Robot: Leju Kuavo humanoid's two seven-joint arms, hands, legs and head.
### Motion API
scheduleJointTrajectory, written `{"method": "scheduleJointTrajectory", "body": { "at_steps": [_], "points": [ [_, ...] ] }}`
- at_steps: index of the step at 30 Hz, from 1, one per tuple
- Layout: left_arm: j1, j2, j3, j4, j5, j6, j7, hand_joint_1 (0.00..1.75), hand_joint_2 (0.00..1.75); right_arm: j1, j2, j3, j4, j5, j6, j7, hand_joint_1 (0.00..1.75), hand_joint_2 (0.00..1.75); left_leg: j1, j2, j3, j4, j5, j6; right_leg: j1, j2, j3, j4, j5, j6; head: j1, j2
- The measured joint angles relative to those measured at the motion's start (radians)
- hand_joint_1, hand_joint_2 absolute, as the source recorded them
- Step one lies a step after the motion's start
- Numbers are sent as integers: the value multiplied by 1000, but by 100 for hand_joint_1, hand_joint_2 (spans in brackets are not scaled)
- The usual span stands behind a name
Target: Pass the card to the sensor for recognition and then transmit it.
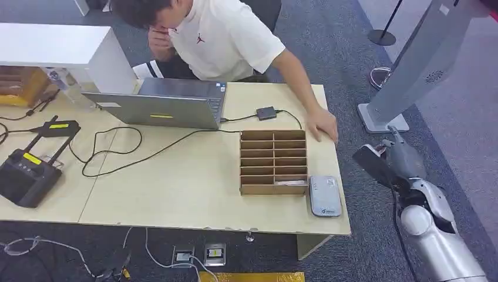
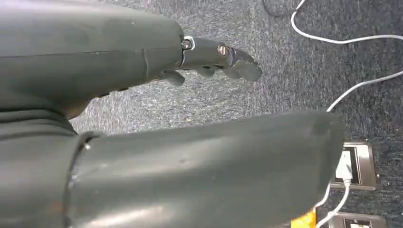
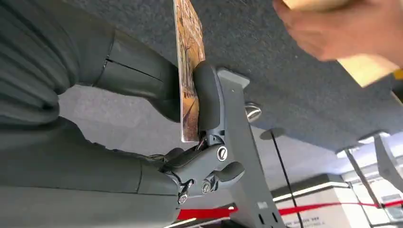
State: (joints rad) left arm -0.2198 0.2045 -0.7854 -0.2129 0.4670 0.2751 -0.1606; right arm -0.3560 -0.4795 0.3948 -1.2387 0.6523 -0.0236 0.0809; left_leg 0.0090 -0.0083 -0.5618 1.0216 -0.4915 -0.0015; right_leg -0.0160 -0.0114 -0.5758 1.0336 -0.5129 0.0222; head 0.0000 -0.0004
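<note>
The right hand (image 3: 190, 142) pinches a card (image 3: 189, 52) between its thick grey thumb and a darker finger (image 3: 207, 102); the card stands edge-on in the right wrist view, its printed orange-brown face partly hidden by the fingertip. In the head view the same right hand (image 1: 392, 157) is raised off the table's right end, over the carpet, with the card (image 1: 372, 164) showing as a dark slab at its tip. It hangs near the table's right edge, apart from everything on it.

The left hand (image 2: 209, 54) hangs over grey carpet; its dark fingers (image 2: 240, 66) are slightly curled and apart, holding nothing. White cables (image 2: 342, 90) and floor sockets (image 2: 354, 164) lie beneath it.

On the light wooden table (image 1: 176, 188) nearest the right hand lies a grey card reader (image 1: 325, 195), flat, just beside the right wall of a cardboard slotted box (image 1: 273, 161). A pale card lies in the box's nearest right compartment. Behind the box sits a small black adapter (image 1: 266, 113), cabled to an open laptop (image 1: 161, 106). A black cable loops across the table's middle (image 1: 111, 158). At the far left stand a black device with yellow labels (image 1: 26, 173).

A person in a white shirt (image 1: 226, 38) leans over the far side, one hand (image 1: 322, 124) resting on the table just behind the box's right corner. A grey kiosk stand (image 1: 411, 64) rises from the carpet to the right.
</note>
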Motion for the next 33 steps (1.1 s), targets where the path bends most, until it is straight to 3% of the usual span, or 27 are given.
{"method": "scheduleJointTrajectory", "body": {
  "at_steps": [14, 33],
  "points": [
    [-15, 6, -20, -2, -17, -19, 10, 0, 0, 52, 28, 64, -20, 30, -6, 5, 175, 175, 0, 1, 0, 0, 0, 0, 0, 1, 0, 0, 0, 0, 0, 0],
    [-31, 10, -23, -14, -25, -42, 34, 0, 0, 27, 80, 162, 76, 45, -7, -64, 175, 175, 0, 1, 0, 0, 0, 0, 0, 1, 0, 0, 0, 0, 0, 0]
  ]
}}
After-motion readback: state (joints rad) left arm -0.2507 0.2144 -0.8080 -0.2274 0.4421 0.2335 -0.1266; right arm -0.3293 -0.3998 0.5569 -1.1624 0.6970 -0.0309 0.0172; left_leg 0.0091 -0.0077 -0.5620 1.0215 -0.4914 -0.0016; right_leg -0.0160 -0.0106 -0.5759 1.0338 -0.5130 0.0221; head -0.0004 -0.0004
